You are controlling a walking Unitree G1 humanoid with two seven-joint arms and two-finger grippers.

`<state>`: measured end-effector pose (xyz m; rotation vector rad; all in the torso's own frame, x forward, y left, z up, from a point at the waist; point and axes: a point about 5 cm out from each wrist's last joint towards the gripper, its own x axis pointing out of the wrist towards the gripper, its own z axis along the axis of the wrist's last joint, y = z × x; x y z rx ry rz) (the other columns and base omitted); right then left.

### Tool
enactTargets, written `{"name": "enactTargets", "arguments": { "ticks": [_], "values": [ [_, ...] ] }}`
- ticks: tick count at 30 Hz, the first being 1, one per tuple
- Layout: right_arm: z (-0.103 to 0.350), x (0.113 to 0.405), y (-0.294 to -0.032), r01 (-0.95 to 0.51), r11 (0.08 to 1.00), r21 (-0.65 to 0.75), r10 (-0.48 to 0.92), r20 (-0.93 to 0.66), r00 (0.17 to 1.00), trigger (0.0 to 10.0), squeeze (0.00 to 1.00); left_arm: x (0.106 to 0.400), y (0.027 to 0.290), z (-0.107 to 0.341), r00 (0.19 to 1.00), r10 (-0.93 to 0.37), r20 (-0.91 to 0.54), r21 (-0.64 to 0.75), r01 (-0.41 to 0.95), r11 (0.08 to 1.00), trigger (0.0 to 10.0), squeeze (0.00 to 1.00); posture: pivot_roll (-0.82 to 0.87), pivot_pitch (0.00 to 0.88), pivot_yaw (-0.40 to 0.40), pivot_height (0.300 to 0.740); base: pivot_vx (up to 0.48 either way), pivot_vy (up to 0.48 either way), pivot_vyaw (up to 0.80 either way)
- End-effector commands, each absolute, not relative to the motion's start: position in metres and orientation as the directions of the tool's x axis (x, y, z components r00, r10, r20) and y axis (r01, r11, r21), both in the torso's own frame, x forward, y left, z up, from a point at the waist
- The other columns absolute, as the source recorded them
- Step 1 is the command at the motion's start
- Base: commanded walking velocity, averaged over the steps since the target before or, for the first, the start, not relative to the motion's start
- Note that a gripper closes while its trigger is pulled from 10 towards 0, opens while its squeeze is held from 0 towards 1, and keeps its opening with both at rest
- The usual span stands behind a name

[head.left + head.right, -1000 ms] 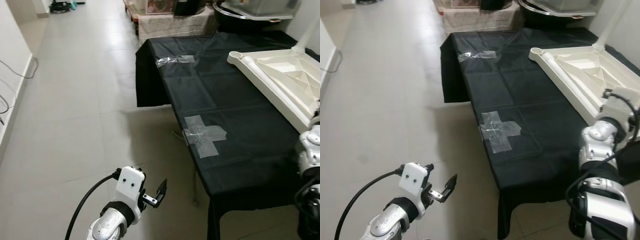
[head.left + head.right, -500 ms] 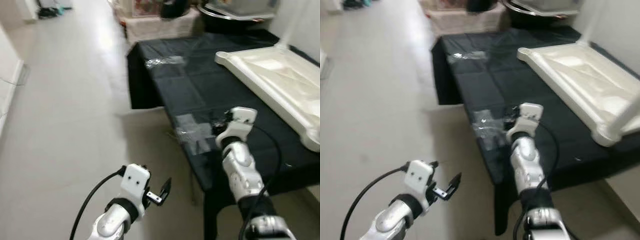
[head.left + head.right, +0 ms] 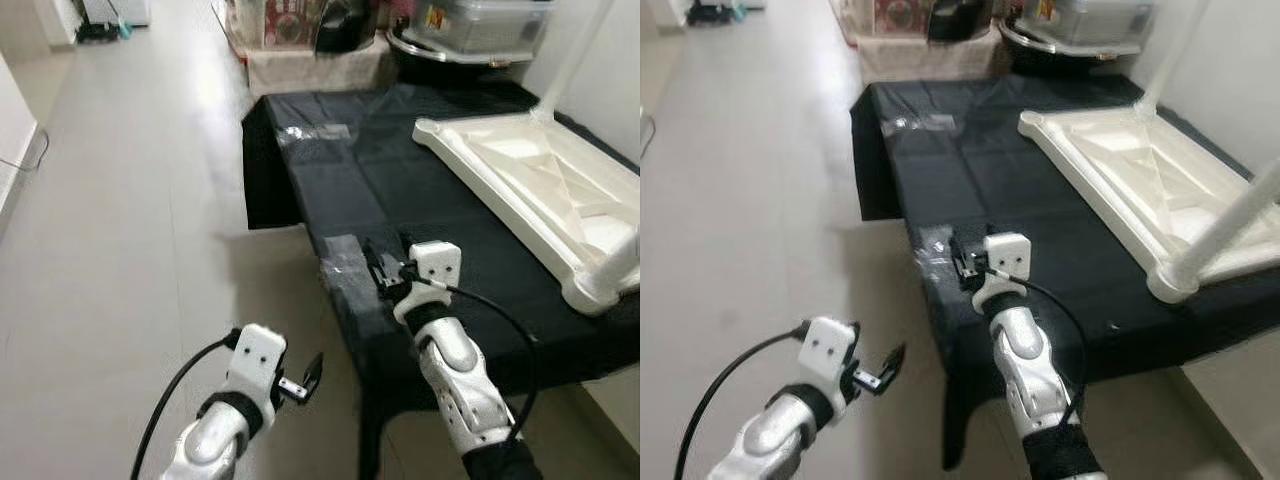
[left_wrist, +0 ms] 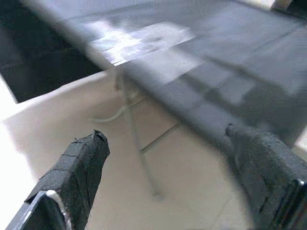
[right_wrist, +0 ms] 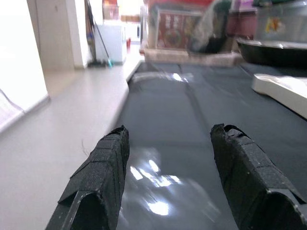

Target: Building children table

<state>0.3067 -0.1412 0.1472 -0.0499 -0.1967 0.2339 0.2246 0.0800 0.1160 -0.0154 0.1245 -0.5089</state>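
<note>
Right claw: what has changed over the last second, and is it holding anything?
The right claw swung from beside the white children's table to the clear tape patch on the black cloth, open and empty. The camera shifted too. The left claw stays open over the floor; the white table has not moved.

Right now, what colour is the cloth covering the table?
Black. The cloth shows best in the left eye view, with clear tape patches on it.
</note>
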Motion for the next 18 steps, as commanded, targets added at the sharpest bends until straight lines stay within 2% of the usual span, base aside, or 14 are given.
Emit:
{"name": "enactTargets", "arguments": {
  "ticks": [1, 4, 10, 14, 18],
  "values": [
    [0.149, 0.305, -0.134, -0.258, 0.963, -0.074, 0.268, 0.19, 0.945, 10.0, 0.0, 0.224, 0.083, 0.11, 0.866, -0.48, -0.142, -0.05, 0.478, 0.877, 10.0, 0.0, 0.1, 0.11, -0.065, 0.74, 0.0, -0.424, 0.43],
    [0.15, 0.303, -0.132, -0.254, 0.963, -0.093, 0.267, 0.184, 0.946, 10.0, 0.0, 0.225, 0.084, 0.11, 0.871, -0.472, -0.135, -0.062, 0.468, 0.882, 10.0, 0.0, 0.1, 0.109, -0.066, 0.74, 0.237, -0.141, 0.68],
    [0.156, 0.31, -0.135, -0.207, 0.969, -0.137, 0.231, 0.189, 0.954, 10.0, 0.0, 0.225, 0.087, 0.11, 0.876, -0.462, -0.139, -0.067, 0.457, 0.887, 10.0, 0.0, 0.1, 0.114, -0.068, 0.74, 0.0, 0.0, 0.66],
    [0.156, 0.312, -0.138, -0.177, 0.977, -0.123, 0.197, 0.18, 0.964, 10.0, 0.0, 0.225, 0.087, 0.111, 0.878, -0.459, -0.135, -0.07, 0.454, 0.888, 10.0, 0.0, 0.1, 0.115, -0.068, 0.74, 0.0, 0.0, 0.0],
    [0.148, 0.318, -0.139, -0.108, 0.988, -0.112, 0.12, 0.106, 0.987, 10.0, 0.0, 0.226, 0.087, 0.112, 0.883, -0.451, -0.129, -0.057, 0.447, 0.893, 10.0, 0.0, 0.1, 0.114, -0.069, 0.74, 0.0, 0.0, 0.0]
  ]
}}
